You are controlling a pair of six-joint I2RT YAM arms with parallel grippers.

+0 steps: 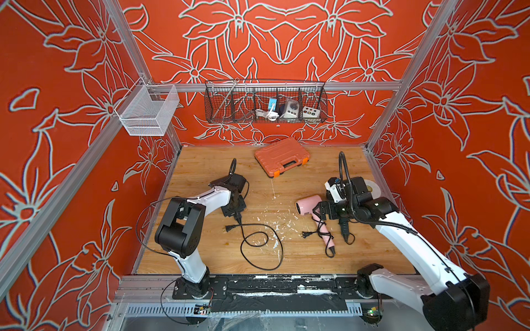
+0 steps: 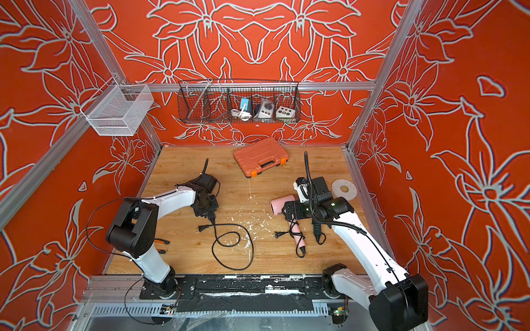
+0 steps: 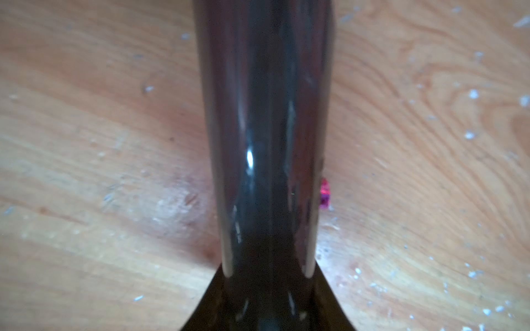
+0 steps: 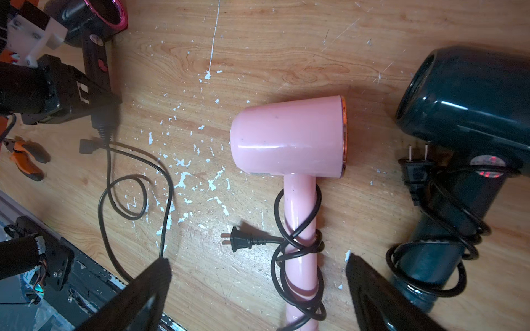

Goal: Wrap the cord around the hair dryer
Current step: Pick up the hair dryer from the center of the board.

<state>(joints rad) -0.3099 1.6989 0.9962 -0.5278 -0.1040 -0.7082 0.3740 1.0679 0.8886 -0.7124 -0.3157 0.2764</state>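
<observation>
Done: the pink hair dryer point(image 4: 286, 137), at 3 o'clock on the table point(image 1: 195, 166), lies with its cord coiled down the handle. The dark teal hair dryer point(image 4: 470, 100) just beside it is bound likewise.
Left to do: the black hair dryer point(image 4: 93, 51) is held up at 9 o'clock, and its loose cord point(image 4: 107, 166) sprawls in loops toward 6 o'clock with the plug point(image 1: 228, 228) lying free.
Left gripper point(image 4: 97, 99): clenched on the black dryer's handle.
Right gripper point(image 4: 258, 266): jaws spread wide and empty, hovering over the pink dryer's handle.
Progress: two of three look finished, and winding of the third appears not yet begun.
Surface: wood-grain top, scuffed and flecked with white chips, with an orange tool case point(image 1: 282, 156) at 12 o'clock.
Room: red floral walls on an aluminium frame, a wire basket point(image 1: 220, 109) on the back rail, and a white mesh basket point(image 1: 146, 114) at 10 o'clock.
</observation>
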